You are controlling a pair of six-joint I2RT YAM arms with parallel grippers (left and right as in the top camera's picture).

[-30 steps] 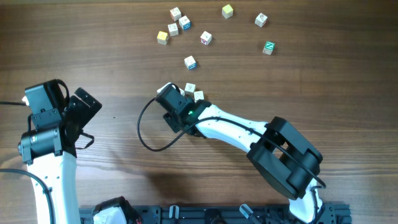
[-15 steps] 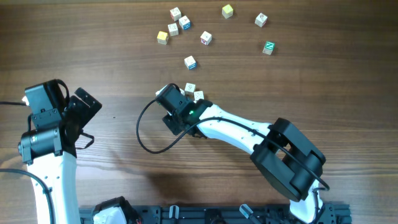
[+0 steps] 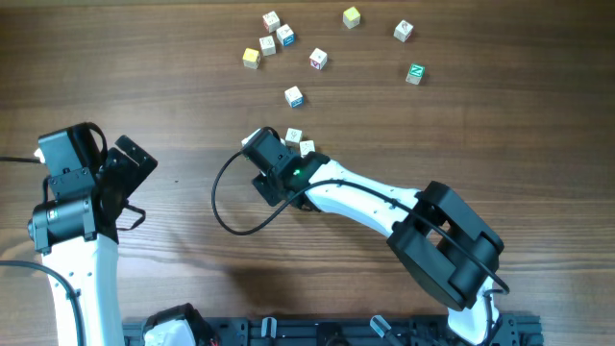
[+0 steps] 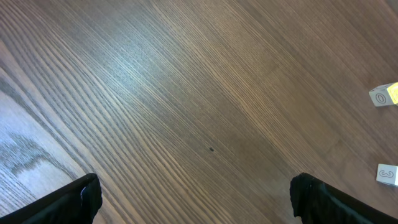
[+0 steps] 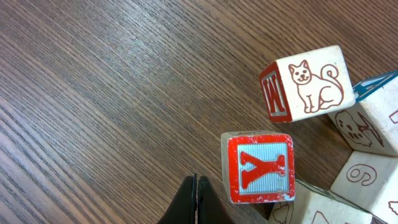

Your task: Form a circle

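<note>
The circle shows in the right wrist view as a tight cluster of wooden cubes: a red-faced Y cube (image 5: 259,168), a white cat cube (image 5: 308,84) and more white cubes (image 5: 367,127) at the right edge. My right gripper (image 5: 196,200) is shut and empty, its tips just left of the Y cube. From overhead the right gripper (image 3: 279,163) covers most of the cluster, and only a few cubes (image 3: 294,136) peek out beside it. My left gripper (image 4: 202,202) hangs open over bare wood at the table's left (image 3: 130,173).
Several loose alphabet cubes lie scattered at the far side, such as a yellow one (image 3: 252,58), a green-faced one (image 3: 414,73) and a blue-edged one (image 3: 294,95). A black cable (image 3: 223,207) loops left of the right wrist. Two white cubes (image 4: 385,94) sit at the left wrist view's right edge.
The right arm's elbow has shifted very slightly towards the lower right. The cubes and the left arm have not moved.
</note>
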